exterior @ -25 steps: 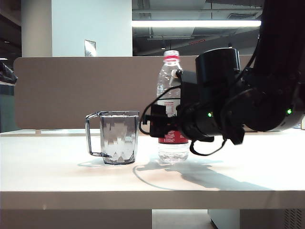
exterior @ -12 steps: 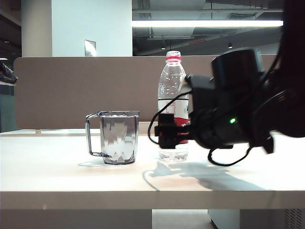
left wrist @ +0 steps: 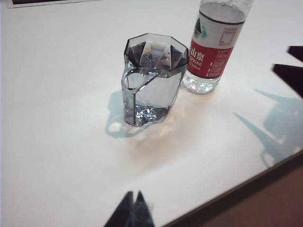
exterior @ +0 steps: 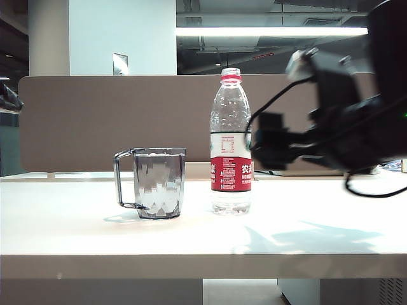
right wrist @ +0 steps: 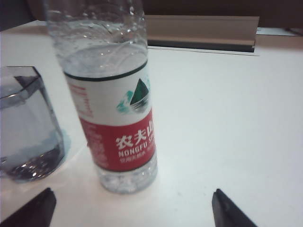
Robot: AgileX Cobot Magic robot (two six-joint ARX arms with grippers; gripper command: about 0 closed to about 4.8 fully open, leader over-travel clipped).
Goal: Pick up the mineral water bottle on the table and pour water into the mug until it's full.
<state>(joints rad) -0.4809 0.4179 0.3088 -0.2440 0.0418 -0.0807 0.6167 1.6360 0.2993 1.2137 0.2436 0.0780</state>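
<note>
Clear plastic, tall and narrow, makes the mineral water bottle (exterior: 231,143) with its red-and-white label and red neck ring the likeliest thing to be knocked over: it is standing free and upright on the wide off-white table (exterior: 76,235), just beside the smoky grey faceted mug (exterior: 158,182) with the thin angular handle, and a stray brush from a fingertip could tip it into that mug. Water (left wrist: 156,90) is being held high in the mug, so a jolt would probably spill it. The right gripper (right wrist: 132,208) is being held level, raised off the table just beside the bottle's label and apart from it, jaws spread wide with nothing between them. The left gripper (left wrist: 133,213) is being kept above the table's near edge, well apart from the mug, its tips together.
</note>
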